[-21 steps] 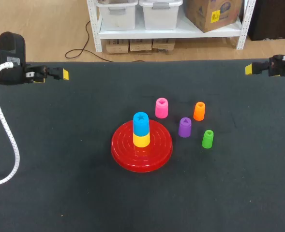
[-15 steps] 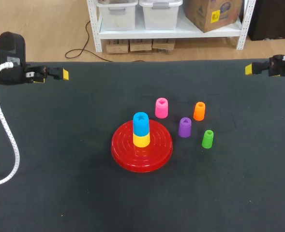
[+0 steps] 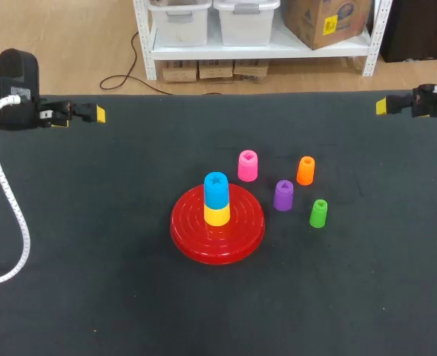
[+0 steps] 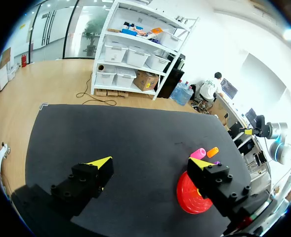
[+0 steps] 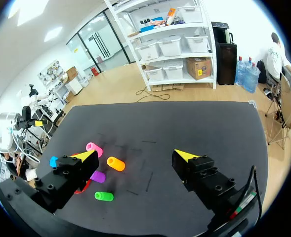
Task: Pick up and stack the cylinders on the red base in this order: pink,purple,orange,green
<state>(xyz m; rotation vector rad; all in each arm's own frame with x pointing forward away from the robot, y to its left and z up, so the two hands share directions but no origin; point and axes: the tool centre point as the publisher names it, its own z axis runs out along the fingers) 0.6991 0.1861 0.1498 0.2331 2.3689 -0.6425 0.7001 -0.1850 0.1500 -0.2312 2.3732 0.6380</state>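
Left tool [image 4: 150, 162]: open wide, holding nothing, at the far left edge of the counter [image 3: 92, 282].
Right tool [image 5: 135, 154]: open wide, holding nothing, at the far right edge.
Red base [image 3: 240, 231]: yellow cylinder [image 3: 217, 216] on it, blue cylinder [image 3: 217, 189] on top.
Pink cylinder [image 3: 248, 165], purple cylinder [image 3: 283, 195], orange cylinder [image 3: 306, 170], green cylinder [image 3: 318, 213]: upright on the counter, right of the base.

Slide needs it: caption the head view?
Blue-on-yellow stack on red base; pink, purple, orange, green cylinders loose beside it.

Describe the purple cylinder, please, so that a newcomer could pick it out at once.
Find the big red base. Four loose cylinders stand to its right; the purple cylinder sits between the orange cylinder farther back and the green cylinder nearer the front. It alone is purple.
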